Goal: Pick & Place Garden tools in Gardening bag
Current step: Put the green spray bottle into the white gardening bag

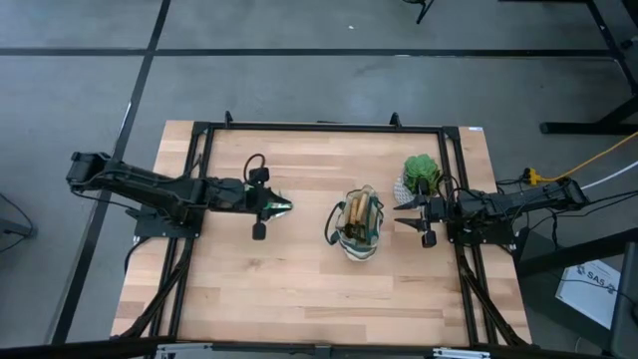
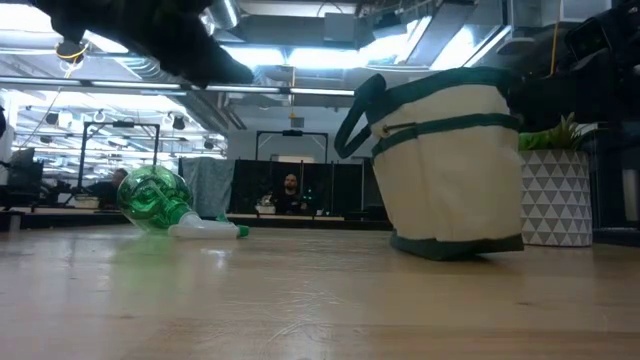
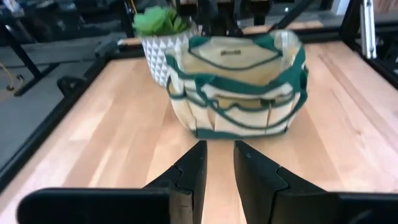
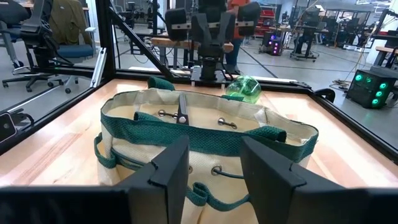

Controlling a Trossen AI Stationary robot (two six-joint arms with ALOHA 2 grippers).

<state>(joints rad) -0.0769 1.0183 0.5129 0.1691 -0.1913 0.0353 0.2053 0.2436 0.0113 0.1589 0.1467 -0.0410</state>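
The beige gardening bag (image 1: 357, 227) with green trim stands upright on its base at the table's middle; wooden tool handles (image 1: 355, 211) show inside it. The bag also shows in the low view (image 2: 450, 165), the left wrist view (image 3: 239, 87) and the right wrist view (image 4: 205, 134). The green spray bottle (image 1: 280, 207) lies on its side on the table left of the bag, its white nozzle (image 2: 205, 230) on the wood. My left gripper (image 3: 217, 168) hangs above the bottle, slightly open and empty. My right gripper (image 4: 214, 165) is open and empty just right of the bag.
A green plant in a white patterned pot (image 1: 419, 175) stands at the far right, close behind my right gripper and beside the bag. A black frame (image 1: 319, 128) runs around the table. Bare wood (image 1: 299, 289) lies toward the near edge.
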